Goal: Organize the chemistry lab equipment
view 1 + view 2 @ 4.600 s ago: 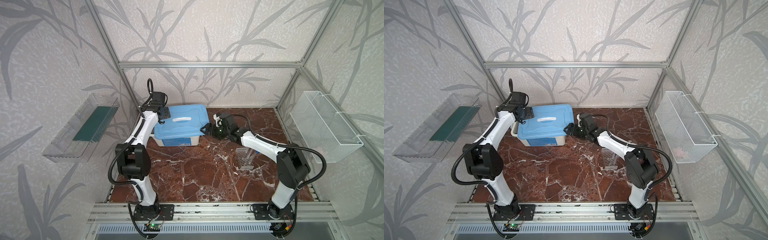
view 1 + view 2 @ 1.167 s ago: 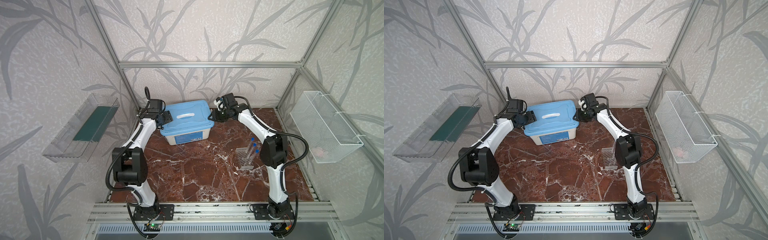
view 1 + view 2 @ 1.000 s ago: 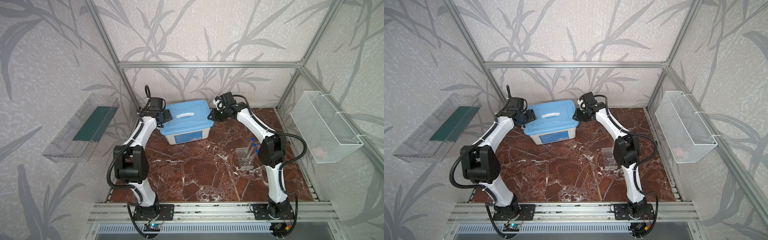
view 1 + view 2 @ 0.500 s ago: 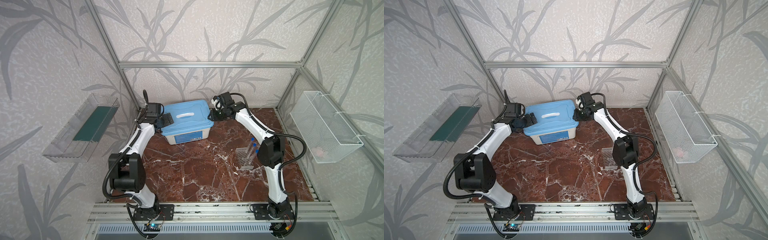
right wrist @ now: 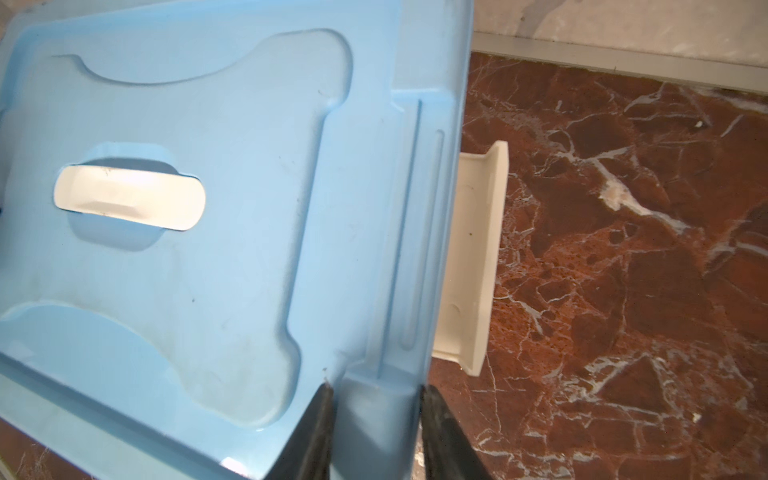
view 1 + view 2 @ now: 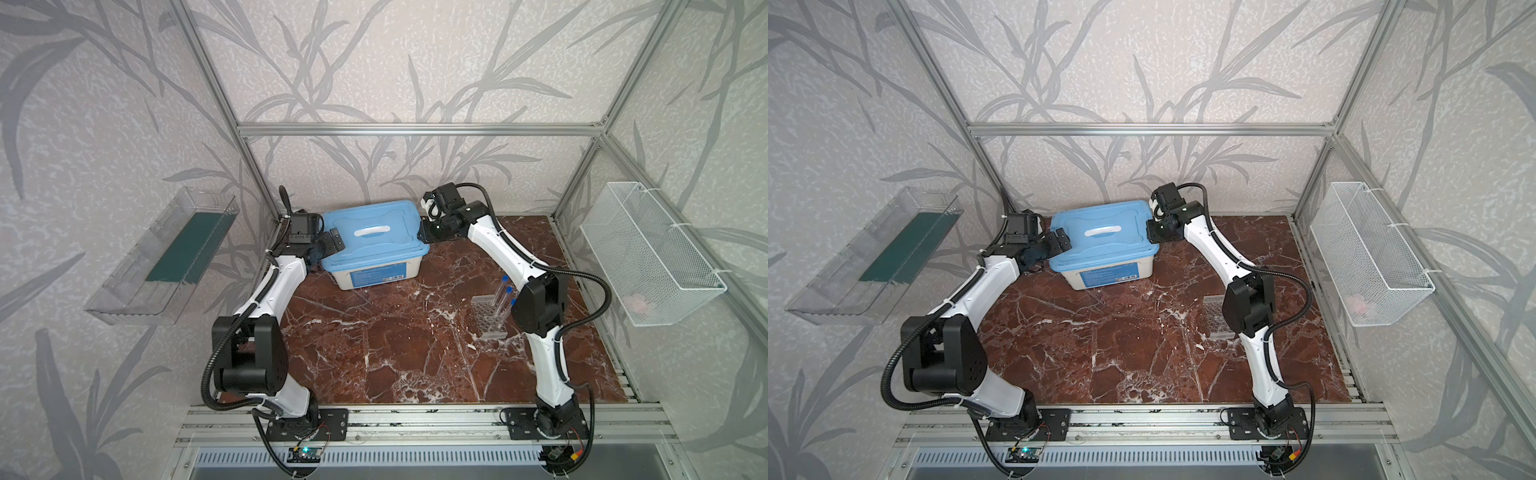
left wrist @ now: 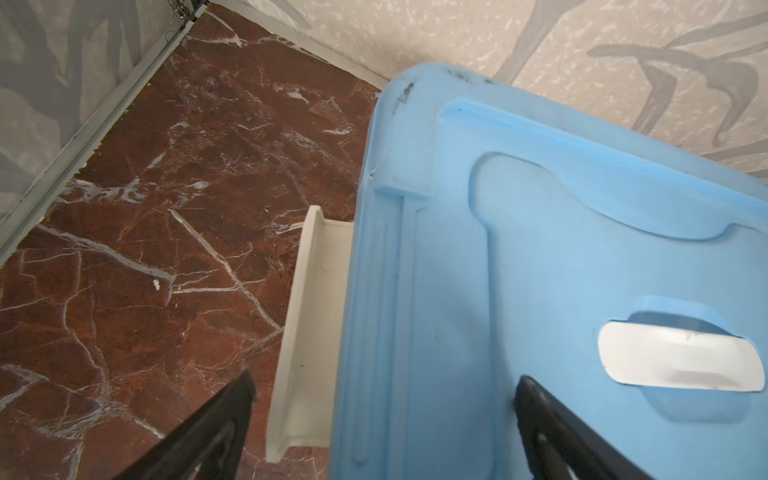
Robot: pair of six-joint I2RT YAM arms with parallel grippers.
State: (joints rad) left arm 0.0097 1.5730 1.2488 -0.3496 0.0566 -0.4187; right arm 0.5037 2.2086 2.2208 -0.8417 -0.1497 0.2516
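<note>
In both top views, I see the rack [image 6: 488, 318] on the right part of the table [image 6: 395, 353], just beside the elbow of the right arm. The test tubes [image 6: 500, 291] with blue caps stand leaning in it. In a top view the elbow covers the tubes and I see only part of the rack [image 6: 1214, 313]. Rack and tubes are well apart from both grippers, which are at the back of the table by the tub [image 6: 374, 276].

The blue lid [image 6: 395, 245] sits on this white tub, so I cannot see what is inside. The left gripper [image 6: 330, 245] is at the left end of the lid with its fingers spread. The right gripper [image 6: 428, 235] is at the right end. On the right wall hangs a wire basket [image 6: 648, 257] with something small and pink in it. On the left wall is a clear tray [image 6: 137, 286] that holds a dark green flat piece [image 6: 187, 245].

In the left wrist view, the left gripper [image 7: 384, 378] is wide apart. One finger is over the table and one over the lid [image 7: 540, 249]. The white grip of the tub [image 7: 307, 332] lies between them, and I cannot tell whether either finger touches it.

In the right wrist view, the right gripper [image 5: 376, 390] is pinching the edge of the lid [image 5: 208, 270], one finger on each side. The tubes and rack do not appear in either wrist view.
</note>
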